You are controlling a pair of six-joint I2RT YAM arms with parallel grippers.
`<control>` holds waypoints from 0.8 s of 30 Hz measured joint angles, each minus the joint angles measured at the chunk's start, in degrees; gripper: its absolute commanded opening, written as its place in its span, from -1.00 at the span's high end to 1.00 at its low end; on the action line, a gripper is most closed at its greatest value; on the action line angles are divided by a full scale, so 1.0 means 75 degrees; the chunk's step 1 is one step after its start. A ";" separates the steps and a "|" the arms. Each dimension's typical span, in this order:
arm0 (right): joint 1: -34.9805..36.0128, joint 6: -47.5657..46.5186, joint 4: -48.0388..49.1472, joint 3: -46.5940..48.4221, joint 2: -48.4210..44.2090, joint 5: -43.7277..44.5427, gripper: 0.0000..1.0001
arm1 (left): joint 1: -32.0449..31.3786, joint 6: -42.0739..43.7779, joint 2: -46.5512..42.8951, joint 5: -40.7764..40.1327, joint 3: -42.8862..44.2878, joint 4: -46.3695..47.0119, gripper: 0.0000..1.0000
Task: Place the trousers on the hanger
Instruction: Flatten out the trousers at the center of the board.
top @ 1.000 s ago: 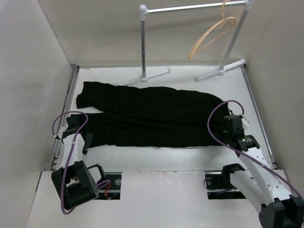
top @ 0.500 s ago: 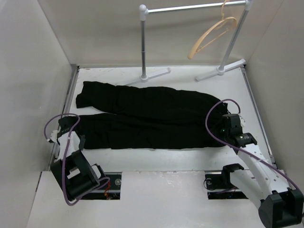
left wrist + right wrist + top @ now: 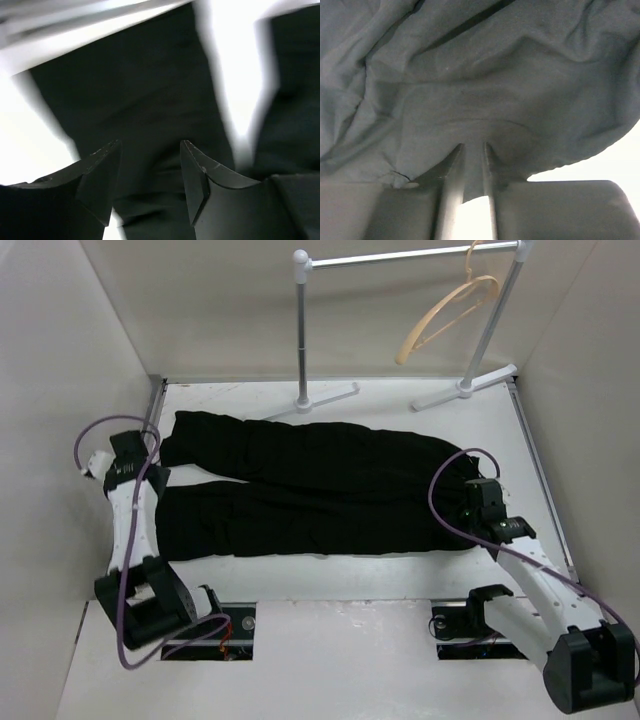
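Where the white counter [image 3: 330,575] lies bare, the trousers [image 3: 310,495] are seen spread flat across it, black, lengthwise from side to side, the two legs ending at the left with a narrow strip of counter showing between them. Behind the trousers a silver rail [image 3: 400,257] on white feet is noted, and the hanger [image 3: 445,315], light tan, is hung from it by its hook, up and behind the trousers' right end, tilted, well apart from the cloth. The left hand [image 3: 150,150] is found at the trousers' left end, over one leg; its fingers [image 3: 100,172] are partly open with nothing gripped, and dark cloth is seen below the gap, though the wrist view is blurred. The right hand [image 3: 472,146] is set at the trousers' right end, low on the counter; its fingers are drawn nearly together, and nothing is gripped between them.
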 measured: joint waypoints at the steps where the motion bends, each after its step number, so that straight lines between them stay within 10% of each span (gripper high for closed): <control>1: 0.0003 -0.0006 0.0047 0.0000 0.0073 -0.0035 0.66 | -0.0137 -0.0026 0.0347 0.0085 0.0358 0.0236 0.02; 16: 0.0388 -0.0356 0.0627 0.0015 0.1145 -0.0627 0.41 | -0.0609 -0.0592 0.5968 0.1370 0.4628 0.1434 -0.17; 21: 0.0463 -0.0361 0.0641 0.0187 0.1413 -0.0676 0.38 | -0.0609 -0.0664 0.6761 0.1370 0.5339 0.1314 0.13; 24: 0.0463 -0.0385 0.0644 0.0396 0.1457 -0.0679 0.37 | -0.0609 -0.0720 0.7050 0.1317 0.5435 0.1148 0.63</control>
